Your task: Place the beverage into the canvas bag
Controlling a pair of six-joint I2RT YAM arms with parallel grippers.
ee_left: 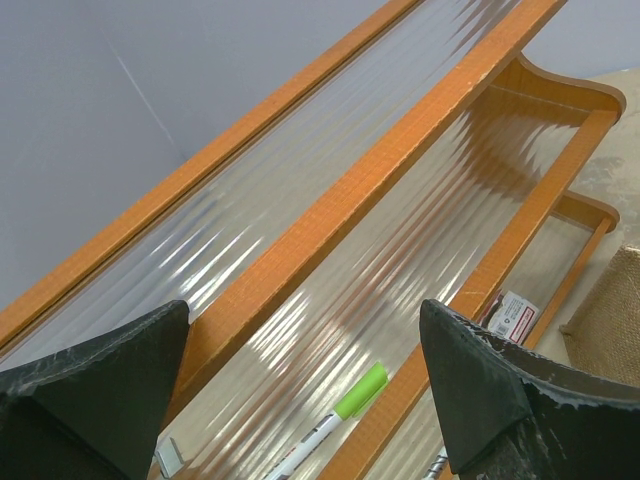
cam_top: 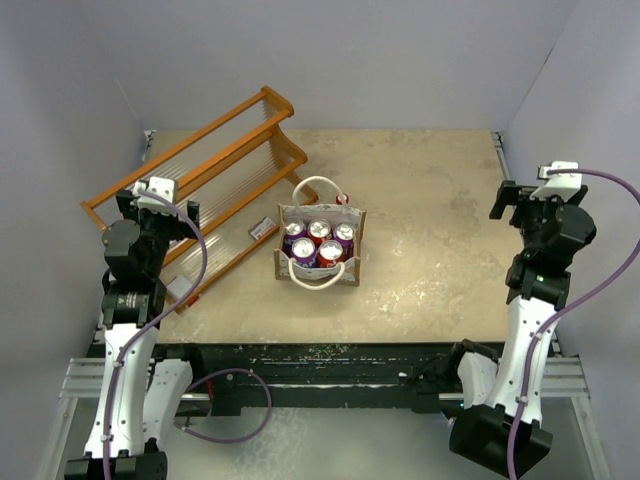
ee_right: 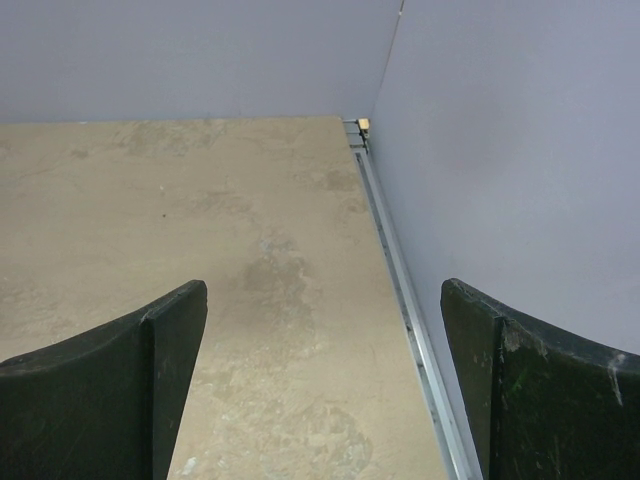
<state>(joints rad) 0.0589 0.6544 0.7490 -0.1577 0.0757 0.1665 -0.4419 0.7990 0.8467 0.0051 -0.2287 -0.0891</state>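
Observation:
The canvas bag (cam_top: 352, 230), tan with white rope handles, stands near the middle of the table. Several beverage cans (cam_top: 320, 230) with silver tops and red or purple sides stand upright inside it. A corner of the bag also shows in the left wrist view (ee_left: 612, 322). My left gripper (cam_top: 150, 195) is open and empty over the orange rack, well left of the bag; its jaws stand wide apart in the left wrist view (ee_left: 303, 330). My right gripper (cam_top: 518, 205) is open and empty at the table's right edge, over bare tabletop (ee_right: 322, 300).
An orange wooden rack (cam_top: 200, 160) with clear ribbed shelves lies at the back left. A green-capped marker (ee_left: 350, 400) lies on a shelf. A small white packet (cam_top: 263, 228) lies on the rack's lowest shelf. Grey walls enclose the table; a metal rail (ee_right: 400, 290) runs along its right edge.

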